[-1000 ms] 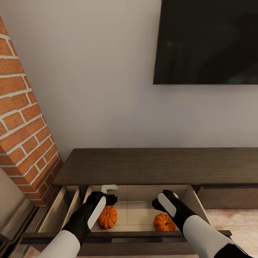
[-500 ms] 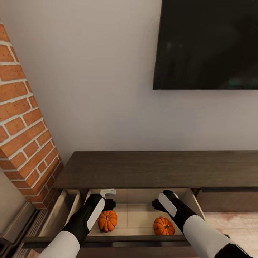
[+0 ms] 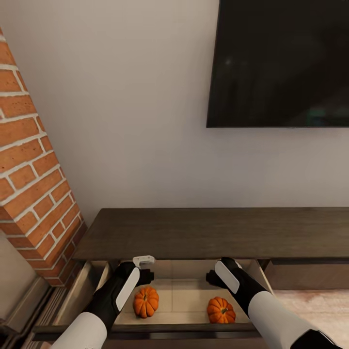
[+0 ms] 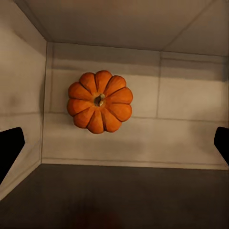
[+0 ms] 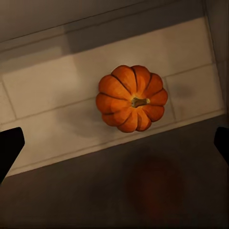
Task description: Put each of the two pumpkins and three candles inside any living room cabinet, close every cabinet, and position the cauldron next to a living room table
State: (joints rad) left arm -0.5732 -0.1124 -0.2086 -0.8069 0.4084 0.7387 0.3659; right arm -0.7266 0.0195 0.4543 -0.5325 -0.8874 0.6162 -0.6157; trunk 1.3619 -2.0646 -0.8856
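The dark-brown cabinet [image 3: 213,232] stands against the wall with one drawer [image 3: 184,293] pulled out, its pale inside showing. Two orange pumpkins rest on the drawer floor, apart from each other: the left pumpkin [image 3: 146,301] [image 4: 99,101] and the right pumpkin [image 3: 221,310] [image 5: 132,98]. My left gripper [image 3: 144,275] [image 4: 114,148] hangs open above the left one, not touching it. Over the right one hovers my right gripper [image 3: 214,278] [image 5: 114,143], also open and holding nothing. In both wrist views the dark fingertips [image 4: 9,150] [image 5: 9,145] sit far apart at the frame edges.
A red brick column [image 3: 29,194] rises at the left, close to the cabinet's end. A black screen [image 3: 281,63] hangs on the wall above. The open drawer has a narrow side compartment at the far left. The drawer front [image 3: 310,274] to the right is shut, with pale floor [image 3: 315,303] below it.
The whole picture has slid downward, so the camera has moved. Both grippers now stand slightly higher above the drawer. The pumpkins have stayed where they lay.
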